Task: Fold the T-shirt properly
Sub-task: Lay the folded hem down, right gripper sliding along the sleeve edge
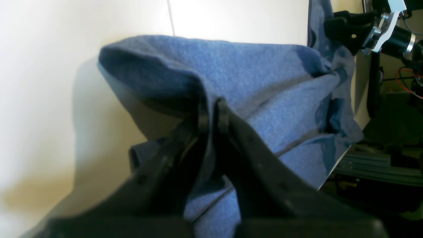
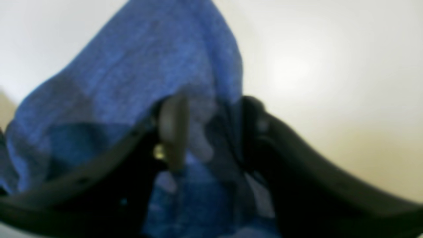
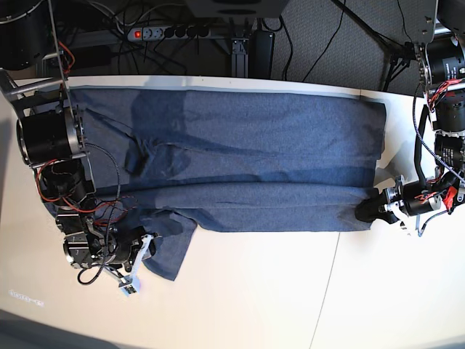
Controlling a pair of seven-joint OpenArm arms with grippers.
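Note:
The slate-blue T-shirt (image 3: 254, 145) lies spread across the white table, its near long edge folded over into a band. My left gripper (image 3: 365, 211) is at the right end of that band. In the left wrist view it (image 1: 213, 110) is shut on a raised fold of the T-shirt (image 1: 257, 76). My right gripper (image 3: 150, 247) is at the sleeve at the shirt's near left corner. In the blurred right wrist view its fingers stand apart (image 2: 211, 122), with the T-shirt (image 2: 148, 59) bunched between them.
The white table (image 3: 254, 291) has a seam running from its far right to its near edge. Behind the far edge lie a power strip (image 3: 156, 33) and cables. Both arms' bases and motors stand at the table's left and right ends.

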